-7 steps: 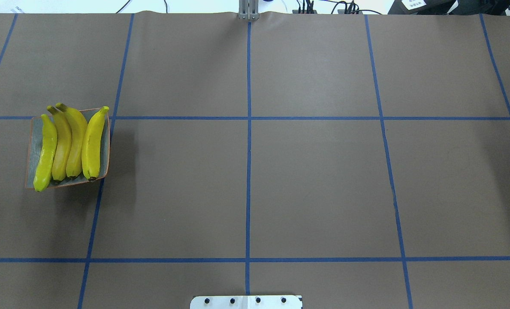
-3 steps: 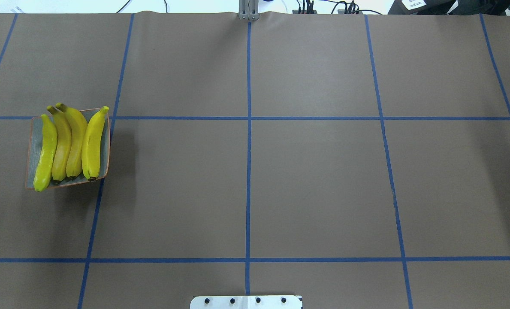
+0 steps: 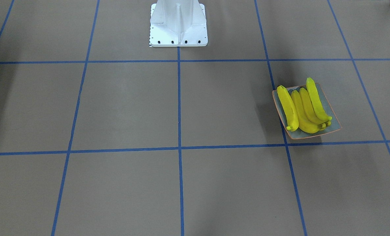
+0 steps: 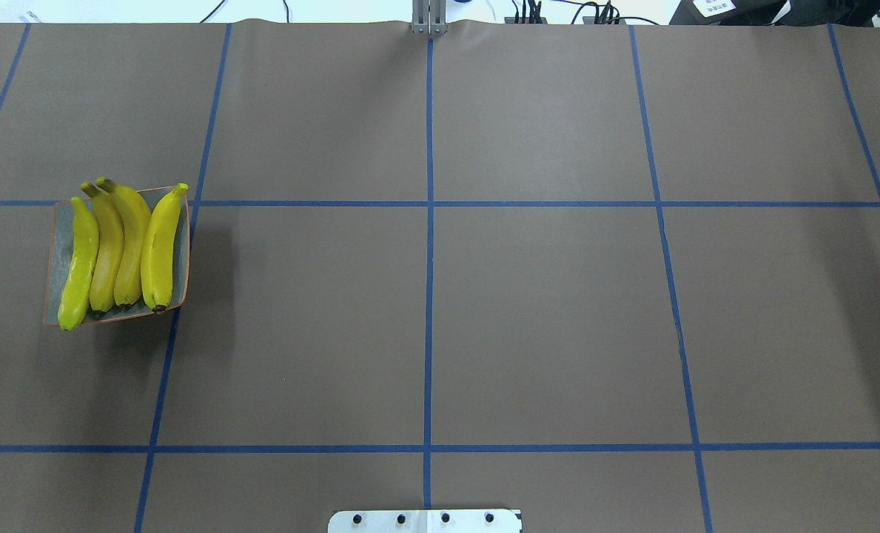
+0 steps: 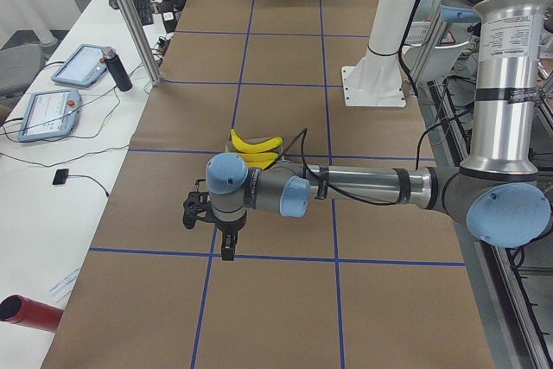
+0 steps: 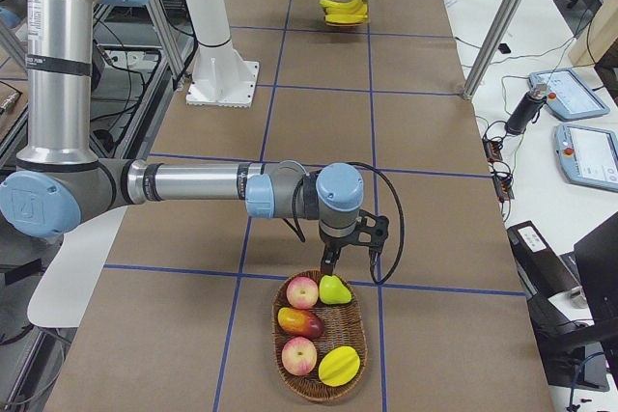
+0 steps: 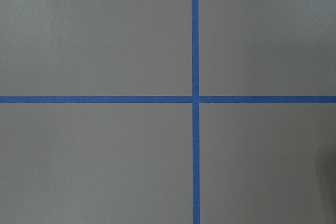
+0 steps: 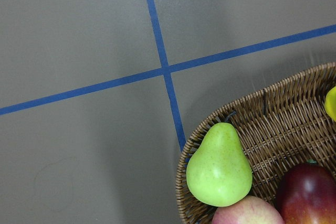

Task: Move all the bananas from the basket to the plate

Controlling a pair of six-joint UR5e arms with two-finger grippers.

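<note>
Several yellow bananas [image 4: 118, 248] lie side by side on the square grey-blue plate [image 4: 58, 259] at the table's left side; they also show in the front view as bananas [image 3: 304, 109] on the plate [image 3: 333, 126]. The wicker basket [image 6: 359, 340] sits at the table's right end and holds a green pear [image 8: 219, 166], apples and other fruit, with no banana visible in it. My right gripper [image 6: 333, 260] hangs just over the basket's near rim. My left gripper [image 5: 226, 248] hovers over bare table short of the bananas [image 5: 255, 143]. Both show only in side views; I cannot tell their state.
The white robot base [image 3: 178, 24] stands at the table's middle edge. Blue tape lines [image 4: 428, 296] grid the brown table cover. Tablets [image 5: 52, 110] and a dark bottle [image 5: 117, 69] lie on the side desk, and a red cylinder [image 5: 26, 313] rests near the left end.
</note>
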